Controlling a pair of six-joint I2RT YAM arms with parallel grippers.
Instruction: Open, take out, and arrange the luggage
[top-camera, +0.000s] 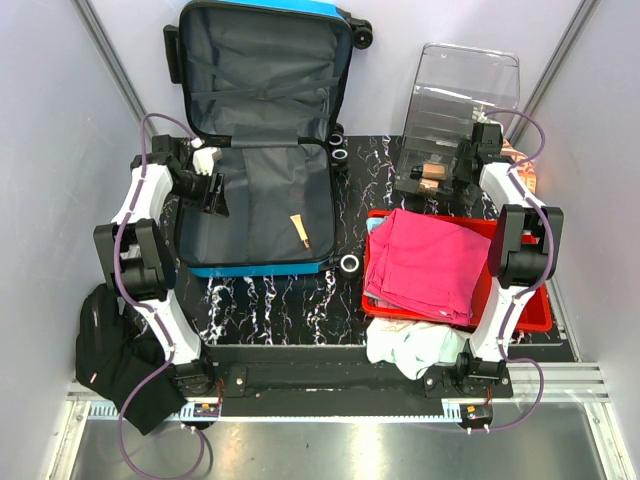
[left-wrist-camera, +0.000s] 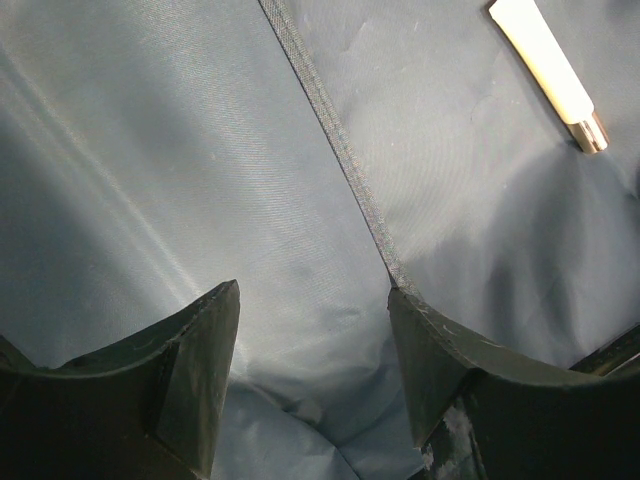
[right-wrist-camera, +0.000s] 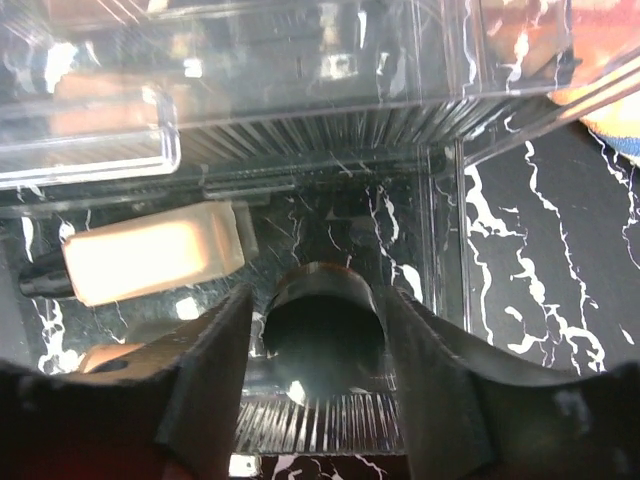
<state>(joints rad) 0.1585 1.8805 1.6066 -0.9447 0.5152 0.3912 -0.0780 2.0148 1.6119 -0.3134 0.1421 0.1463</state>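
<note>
Two arms work at opposite ends of the black marble table (top-camera: 280, 305). The luggage (top-camera: 262, 268) lies open on the left half of the table, its lid propped upright against the back wall and its dark grey lining facing up. The left gripper (left-wrist-camera: 313, 295) hangs inside the lower shell near its left wall, fingers set well apart over bare lining with nothing between them. A grey strap (left-wrist-camera: 335, 140) runs across the fabric just ahead of it. A cream tube (left-wrist-camera: 548, 72) with a metallic cap lies on the lining, towards the shell's right side. The right gripper (right-wrist-camera: 318, 300) reaches into the clear drawer box (top-camera: 465, 85) at the back right. Its fingers stand apart with a dark round thing (right-wrist-camera: 322, 335) in the gap, but I cannot tell whether they press on it. A pale block (right-wrist-camera: 150, 262) sits just to the left inside the box. In front of the box a red tray (top-camera: 540, 312) holds folded pink cloth (top-camera: 430, 262).
</note>
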